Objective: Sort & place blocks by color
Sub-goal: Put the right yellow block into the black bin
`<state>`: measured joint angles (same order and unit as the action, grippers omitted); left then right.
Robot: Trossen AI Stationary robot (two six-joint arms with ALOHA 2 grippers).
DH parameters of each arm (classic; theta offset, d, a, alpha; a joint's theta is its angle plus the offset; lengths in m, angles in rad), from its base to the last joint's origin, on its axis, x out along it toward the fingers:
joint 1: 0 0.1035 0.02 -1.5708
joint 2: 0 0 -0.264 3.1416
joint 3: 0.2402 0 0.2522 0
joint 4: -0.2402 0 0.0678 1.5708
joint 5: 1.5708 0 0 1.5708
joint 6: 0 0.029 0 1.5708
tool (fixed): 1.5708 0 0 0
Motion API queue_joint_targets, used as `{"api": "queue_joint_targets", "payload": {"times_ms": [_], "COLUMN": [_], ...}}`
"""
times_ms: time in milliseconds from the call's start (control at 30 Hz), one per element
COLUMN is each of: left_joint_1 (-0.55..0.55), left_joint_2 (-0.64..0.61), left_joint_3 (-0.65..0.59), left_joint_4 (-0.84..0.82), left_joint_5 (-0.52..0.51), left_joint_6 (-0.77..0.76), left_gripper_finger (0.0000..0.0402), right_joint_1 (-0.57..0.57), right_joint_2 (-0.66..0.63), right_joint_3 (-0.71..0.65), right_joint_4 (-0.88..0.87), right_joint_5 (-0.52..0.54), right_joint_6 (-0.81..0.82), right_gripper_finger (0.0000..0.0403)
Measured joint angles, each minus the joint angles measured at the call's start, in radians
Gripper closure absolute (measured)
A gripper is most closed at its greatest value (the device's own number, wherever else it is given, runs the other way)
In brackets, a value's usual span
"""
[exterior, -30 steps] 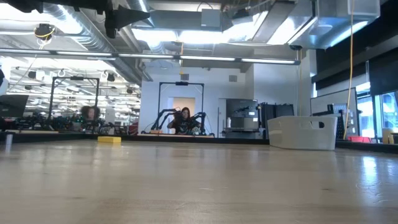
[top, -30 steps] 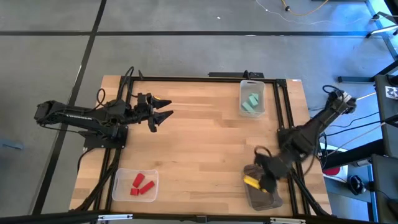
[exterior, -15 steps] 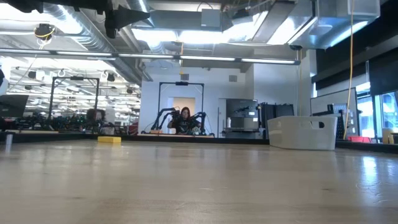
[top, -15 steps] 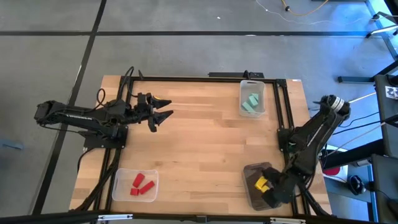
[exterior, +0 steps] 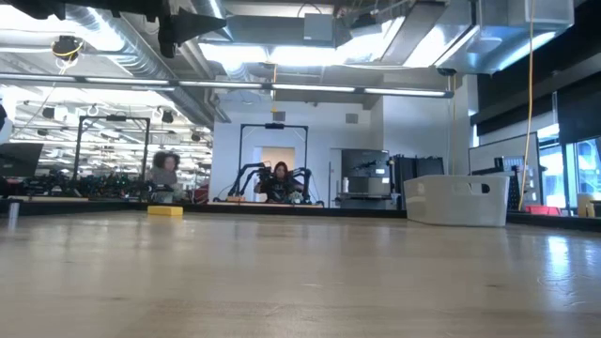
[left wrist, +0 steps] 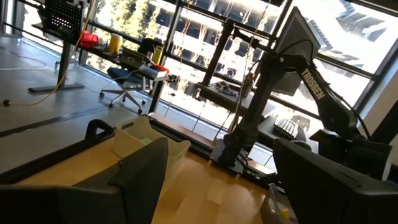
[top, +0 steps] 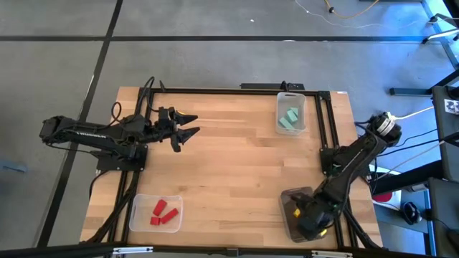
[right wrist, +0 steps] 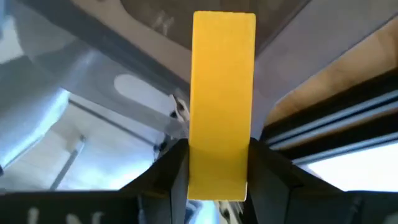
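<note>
My right gripper (top: 307,217) is over the grey bin (top: 288,198) at the table's near right corner, shut on a yellow bar block (right wrist: 222,87). The right wrist view looks along the bar into the bin. In the high view the gripper hides most of the block. My left gripper (top: 184,126) waits open and empty above the table's far left part; its two fingers stand wide apart in the left wrist view (left wrist: 217,186). Teal blocks (top: 288,117) lie in a clear bin (top: 280,100) at the far right. Red blocks (top: 163,211) lie in a clear bin (top: 136,215) at the near left. My right gripper pinches the yellow bar's two long sides near its one end (right wrist: 217,171) between its two fingers (right wrist: 171,177). The bar runs out along the fingers, past their tips, toward the bin's floor. It is lifted clear; the fingers come from above, slanting down.
A black frame rail (top: 331,136) runs along the table's right side next to the right arm. The wooden table top (top: 229,165) between the three bins is bare. The low view shows the table surface (exterior: 300,282) and the room behind.
My right gripper has carried the yellow bar a little toward the table's near right corner, staying over the grey bin, and has tipped more steeply downward, so that the gripper now covers most of the bar in the high view. It has stayed shut on the bar.
</note>
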<state>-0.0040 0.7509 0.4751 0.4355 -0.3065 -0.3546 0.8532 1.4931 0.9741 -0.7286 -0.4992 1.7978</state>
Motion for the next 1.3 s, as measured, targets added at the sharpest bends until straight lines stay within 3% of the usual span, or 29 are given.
{"api": "queue_joint_targets", "payload": {"times_ms": [400,733,1133,1300], "left_joint_1": [0.0,0.0,0.0,0.0], "left_joint_2": [0.0,0.0,0.0,0.0], "left_joint_3": [0.0,0.0,0.0,0.0], "left_joint_4": [0.0,0.0,0.0,0.0], "left_joint_5": [0.0,0.0,0.0,0.0], "left_joint_6": [0.0,0.051,0.051,0.052], "left_gripper_finger": [0.0119,0.0119,0.0119,0.0119], "right_joint_1": [-0.103,-0.177,-0.189,-0.189], "right_joint_2": [0.09,0.11,0.11,0.11], "right_joint_3": [0.0,0.0,0.0,0.0], "right_joint_4": [-0.002,-0.008,-0.007,-0.001], "right_joint_5": [-0.112,0.004,0.012,0.039], "right_joint_6": [-0.161,-0.214,-0.238,-0.243], "right_gripper_finger": [0.0277,0.0277,0.0276,0.019]}}
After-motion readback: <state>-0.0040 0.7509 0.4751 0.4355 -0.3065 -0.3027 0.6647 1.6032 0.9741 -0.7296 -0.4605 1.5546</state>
